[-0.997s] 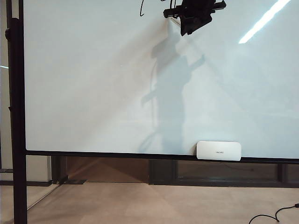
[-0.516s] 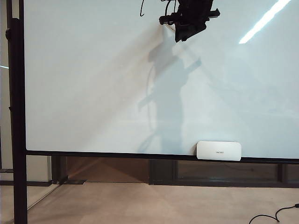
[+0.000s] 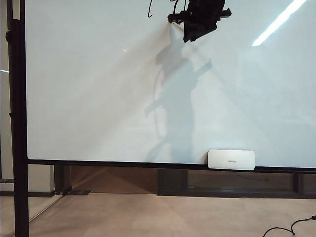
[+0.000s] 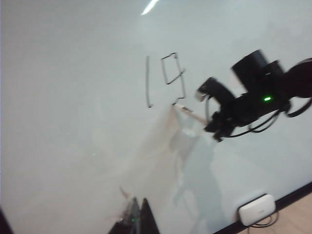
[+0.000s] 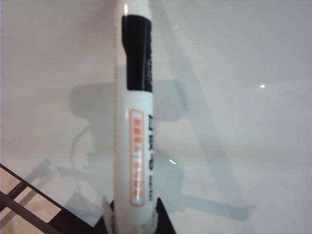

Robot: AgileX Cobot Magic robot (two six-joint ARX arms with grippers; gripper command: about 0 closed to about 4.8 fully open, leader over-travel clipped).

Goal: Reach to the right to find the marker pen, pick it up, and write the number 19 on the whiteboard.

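Observation:
The whiteboard (image 3: 98, 98) fills the exterior view. My right gripper (image 3: 190, 22) is high on it, shut on the marker pen (image 5: 136, 146), a white barrel with a black band. In the left wrist view the marker pen (image 4: 190, 113) slants from the right gripper (image 4: 213, 127) to the board, its tip at the lower end of the 9. The number 19 (image 4: 165, 78) shows there in thin black strokes; the exterior view shows only the foot of the 1 (image 3: 150, 9) and parts of the 9. My left gripper (image 4: 139, 207) hangs off the board, fingers together, holding nothing.
A white eraser block (image 3: 231, 159) sits on the board's lower black rail, also seen as the eraser block (image 4: 257, 209) in the left wrist view. A black stand post (image 3: 17, 123) runs down the left side. A black cable (image 3: 291, 228) lies on the floor at the lower right.
The right gripper with the marker pen has shifted a little left along the top of the board; its shadow moved with it. Nothing else has changed.

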